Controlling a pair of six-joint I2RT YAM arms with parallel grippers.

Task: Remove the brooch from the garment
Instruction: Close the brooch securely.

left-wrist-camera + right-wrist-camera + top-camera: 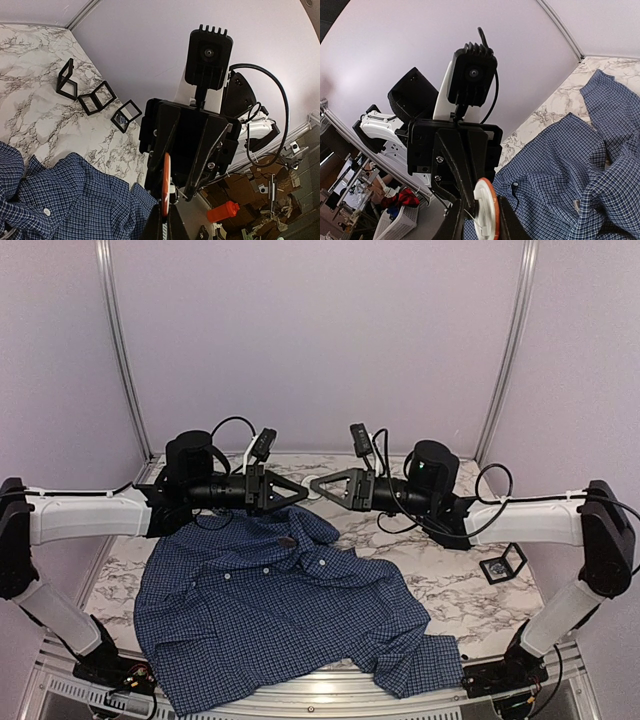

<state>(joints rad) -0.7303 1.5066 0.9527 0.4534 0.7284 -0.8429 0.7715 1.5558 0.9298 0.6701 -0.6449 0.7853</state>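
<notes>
Overhead, opposed wrist views; shared garment (270,610)

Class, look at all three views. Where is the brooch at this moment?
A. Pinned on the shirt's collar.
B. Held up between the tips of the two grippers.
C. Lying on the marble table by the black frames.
B: the wrist views show the orange-and-pale brooch between the meeting tips of the left gripper and right gripper, up off the shirt.

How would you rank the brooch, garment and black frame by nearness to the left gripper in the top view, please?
1. brooch, pinched at the left gripper.
2. garment, spread just below.
3. black frame, far off to the right.
</notes>
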